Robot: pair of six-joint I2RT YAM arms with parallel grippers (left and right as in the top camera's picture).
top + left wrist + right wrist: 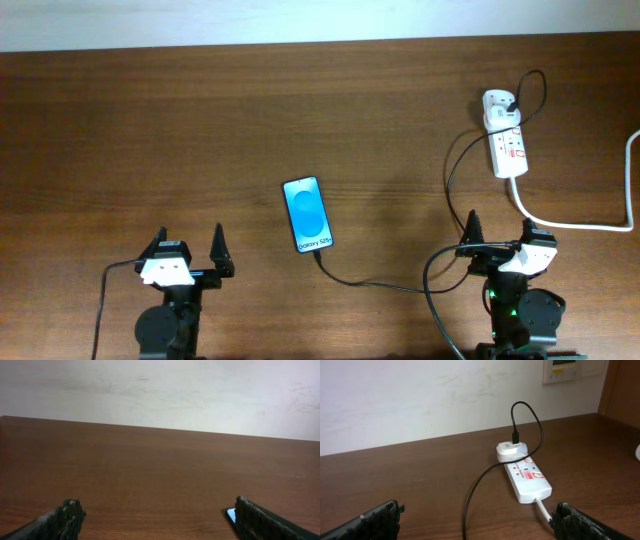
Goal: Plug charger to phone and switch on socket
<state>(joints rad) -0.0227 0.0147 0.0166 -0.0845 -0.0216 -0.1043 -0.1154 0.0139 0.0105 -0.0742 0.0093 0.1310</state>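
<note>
Ahead of the open right gripper [499, 230] lies the socket [507, 146]; left of it, the phone [308, 214] meets the charger [448, 178] tip. Open too is the left gripper [190, 240]. Next, probably: confirm seating, press the switch.

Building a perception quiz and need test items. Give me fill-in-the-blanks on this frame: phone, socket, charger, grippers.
1. The phone has a lit screen coloured ____.
2. The socket lies on the robot's ____ side of the table.
3. The left gripper and the right gripper are both empty, with jaws ____.
4. The charger has a thin cable coloured ____.

Missing words: blue; right; open; black.
</note>
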